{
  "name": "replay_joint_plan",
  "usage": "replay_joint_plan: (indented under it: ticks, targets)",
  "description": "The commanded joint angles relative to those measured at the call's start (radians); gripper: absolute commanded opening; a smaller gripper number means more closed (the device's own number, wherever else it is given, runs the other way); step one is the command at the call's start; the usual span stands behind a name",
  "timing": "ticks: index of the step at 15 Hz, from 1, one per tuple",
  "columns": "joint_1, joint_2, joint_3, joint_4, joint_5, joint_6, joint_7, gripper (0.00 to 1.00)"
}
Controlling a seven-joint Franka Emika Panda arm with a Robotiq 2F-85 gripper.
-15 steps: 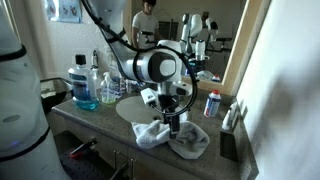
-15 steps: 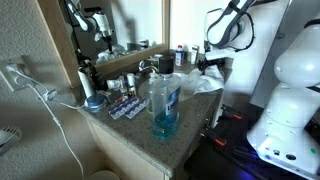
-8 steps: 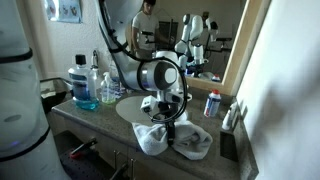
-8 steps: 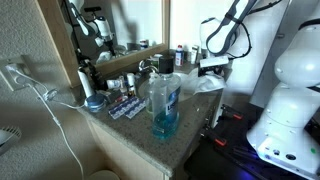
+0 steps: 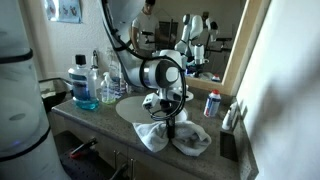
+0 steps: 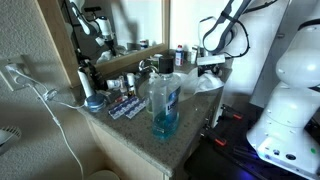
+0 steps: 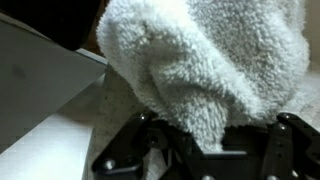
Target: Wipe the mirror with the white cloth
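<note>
- White cloth [image 5: 160, 137] lying crumpled on the counter [image 5: 95, 118] at its front edge, just beside the sink basin [image 5: 128, 106].
- Seen too in an exterior view [image 6: 206, 86] as a pale heap past the big bottle.
- Fills most of the wrist view [image 7: 210, 60]: thick fluffy pile, one fold hanging down between the two dark finger links.
- Gripper [image 5: 170, 122] pointing straight down, pressed into the top of the cloth.
- Fingertips buried in the pile; jaws shut, but cannot tell whether any cloth is pinched between them.
- Mirror [image 5: 195, 35] on the wall behind the counter, well apart from the cloth, reflecting the arm and a standing person.
- Bottle of blue liquid [image 5: 83, 82] upright across the basin from the cloth; the same bottle large in the foreground of an exterior view [image 6: 164, 100].
- Small red-capped bottle [image 5: 211, 103] upright near the cloth, on the mirror side.
- White cable [image 6: 45, 92] hanging along the wall.
</note>
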Motion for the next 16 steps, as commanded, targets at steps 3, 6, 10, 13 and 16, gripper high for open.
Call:
replay_joint_plan:
  ticks: [3, 6, 10, 13, 16]
  targets:
    - [0.045, -0.041, -0.006, 0.017, 0.268, 0.063, -0.160, 0.04]
    - [0.059, -0.108, -0.005, 0.015, 0.434, 0.101, -0.278, 0.03]
    - [0.075, -0.234, -0.005, 0.013, 0.609, 0.113, -0.439, 0.03]
    - [0.084, -0.326, 0.012, 0.037, 0.667, 0.109, -0.515, 0.03]
    - [0.086, -0.382, 0.057, 0.092, 0.653, 0.133, -0.515, 0.03]
